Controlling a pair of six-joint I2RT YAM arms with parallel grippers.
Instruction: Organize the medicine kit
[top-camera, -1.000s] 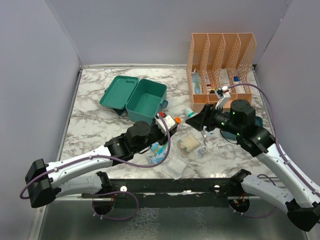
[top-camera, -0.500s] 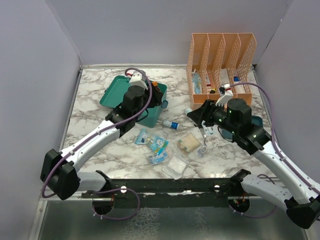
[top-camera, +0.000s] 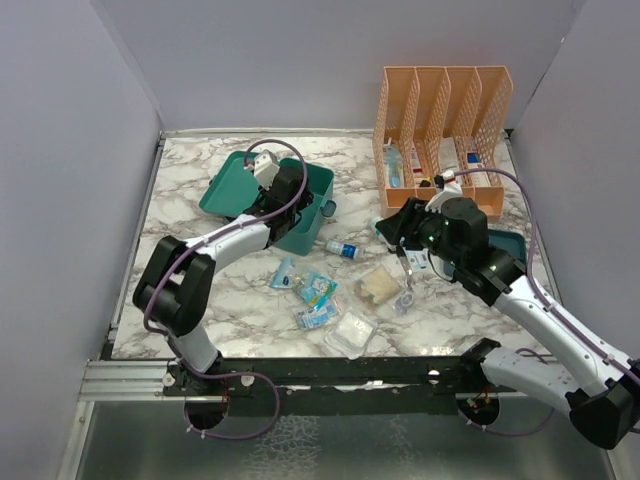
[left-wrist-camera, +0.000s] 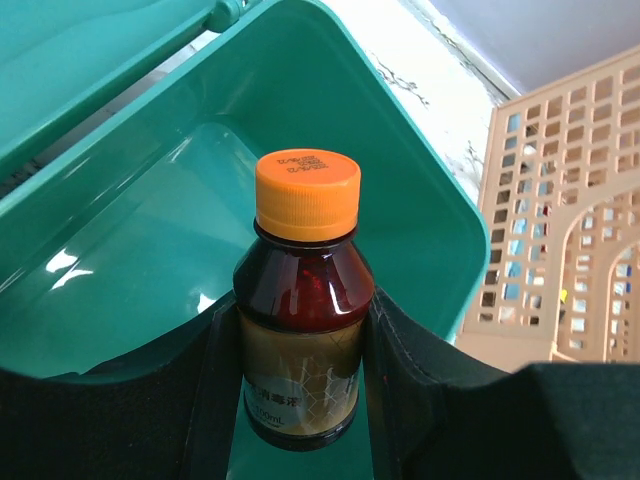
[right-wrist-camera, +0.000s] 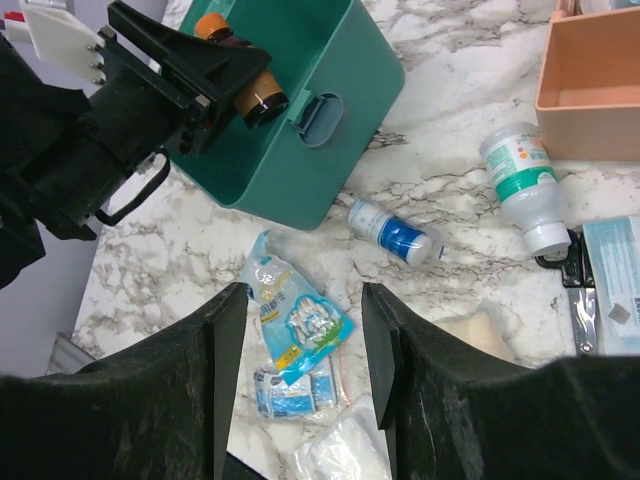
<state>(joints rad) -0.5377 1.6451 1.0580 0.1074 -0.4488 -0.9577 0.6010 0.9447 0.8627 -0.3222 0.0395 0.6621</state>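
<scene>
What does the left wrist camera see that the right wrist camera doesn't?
Only left wrist: the medicine kit's inside floor and the brown bottle's label. Only right wrist: the kit's front latch, a small blue-labelled bottle, a white bottle and packets on the marble table. Both: the orange-capped brown bottle, held by the left gripper above the open kit.

"Can you read the label on that brown bottle (left-wrist-camera: 303, 300)?"

"No, the print's too small and blurred. Its foot is in plain sight between the fingers (left-wrist-camera: 395, 370) of the left gripper (left-wrist-camera: 300, 308)."

"And the medicine kit (left-wrist-camera: 420, 210)?"

"Up close, its lid (left-wrist-camera: 70, 60) runs off the top-left edge. From above, whatever sits in the orange file organizer (top-camera: 440, 150) is too small to tell."
</scene>
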